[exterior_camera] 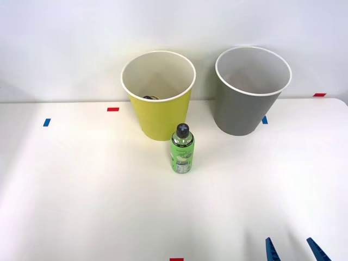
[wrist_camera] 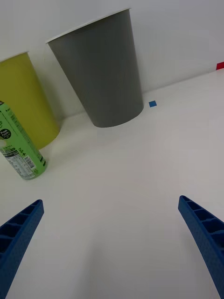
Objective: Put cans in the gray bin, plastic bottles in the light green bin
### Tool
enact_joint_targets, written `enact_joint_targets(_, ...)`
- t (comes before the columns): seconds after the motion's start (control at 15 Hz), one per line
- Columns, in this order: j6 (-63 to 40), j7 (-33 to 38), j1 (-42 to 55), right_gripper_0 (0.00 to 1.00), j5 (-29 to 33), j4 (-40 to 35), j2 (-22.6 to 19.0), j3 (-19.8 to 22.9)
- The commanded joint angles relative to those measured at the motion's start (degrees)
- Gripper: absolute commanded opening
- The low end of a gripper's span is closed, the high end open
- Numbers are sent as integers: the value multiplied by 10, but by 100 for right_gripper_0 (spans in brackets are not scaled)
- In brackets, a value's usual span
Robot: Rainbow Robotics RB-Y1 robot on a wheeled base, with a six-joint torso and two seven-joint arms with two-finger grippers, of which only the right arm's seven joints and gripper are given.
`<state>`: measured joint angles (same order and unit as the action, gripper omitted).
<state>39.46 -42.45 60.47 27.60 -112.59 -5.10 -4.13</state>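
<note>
Front view shows the small green plastic bottle with a black screw cap and green printed label (exterior_camera: 182,149) standing upright near the middle of the white bench (exterior_camera: 81,206), just in front of the round tapered yellow-green wastebasket with a white rim (exterior_camera: 158,98). The round tapered gray wastebasket with a thin white rim (exterior_camera: 252,92) stands beside it toward the bench's right edge, the two bins apart, both near the far edge. The blue ribbed right pincer (exterior_camera: 291,251) sits low at the near edge toward the right corner, well apart from the bottle, its two fingers spread wide with nothing between them.

The bottle looks light and narrow, so a sideways nudge from one finger during the approach would likely tip it over or send it rolling. It also stands so close to the yellow-green bin that a finger passing behind it could bump the bin and shift it. A grip taken too high, near the cap, might let the body swing or slip.

A dark object lies inside the yellow-green bin, mostly hidden by the wall; what it is cannot be told. The gray bin's bottom is out of sight. In the right wrist view the bottle (wrist_camera: 18,142) is cut off at the edge, its cap unseen.
</note>
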Motion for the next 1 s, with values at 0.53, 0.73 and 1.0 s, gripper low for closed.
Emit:
enact_joint_targets(0.53, 0, 0, 0, 100, 0, 0, 0, 0)
enact_joint_targets(0.73, 0, 0, 0, 100, 0, 0, 0, 0)
enact_joint_targets(1.0, 0, 0, 0, 100, 0, 0, 0, 0)
